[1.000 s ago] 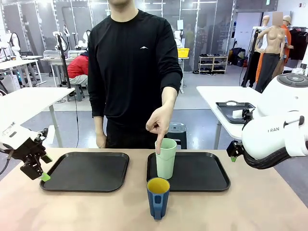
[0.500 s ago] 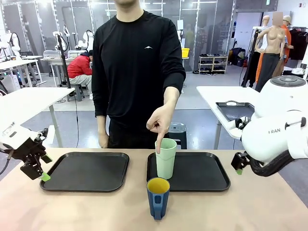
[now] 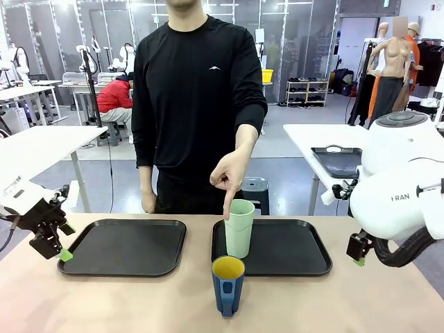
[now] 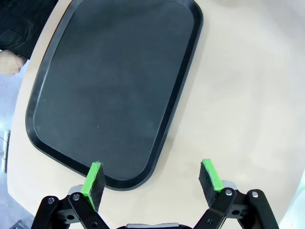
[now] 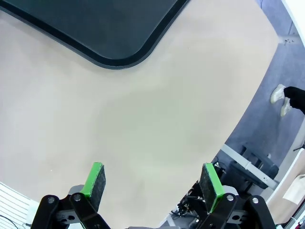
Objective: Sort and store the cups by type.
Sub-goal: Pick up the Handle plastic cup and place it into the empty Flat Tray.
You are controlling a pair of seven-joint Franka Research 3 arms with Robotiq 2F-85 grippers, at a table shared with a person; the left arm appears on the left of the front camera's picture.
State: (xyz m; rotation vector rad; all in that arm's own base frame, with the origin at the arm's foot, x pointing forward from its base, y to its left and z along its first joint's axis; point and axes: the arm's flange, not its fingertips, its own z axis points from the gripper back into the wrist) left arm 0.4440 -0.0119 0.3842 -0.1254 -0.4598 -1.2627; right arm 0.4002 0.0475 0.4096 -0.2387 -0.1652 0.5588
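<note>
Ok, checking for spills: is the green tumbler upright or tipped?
Upright: the green tumbler stands on the right tray, open rim up.

The tall pale mint-green plastic tumbler (image 3: 239, 227) looks smooth and matt; the shorter dark blue mug with yellow interior (image 3: 227, 286) has a slight sheen. The black rectangular left tray (image 3: 125, 246) and black rectangular right tray (image 3: 291, 250) are matt, the beige tabletop (image 3: 104, 298) is smooth, and the white right-arm shell (image 3: 392, 201) is glossy.

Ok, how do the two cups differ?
The mint-green tumbler is taller and handleless; the dark blue mug is shorter, with a handle and yellow inside. The tumbler stands on the right tray, the person's hand pointing at it; the mug stands on the table in front of that tray. Both are upright.
</note>
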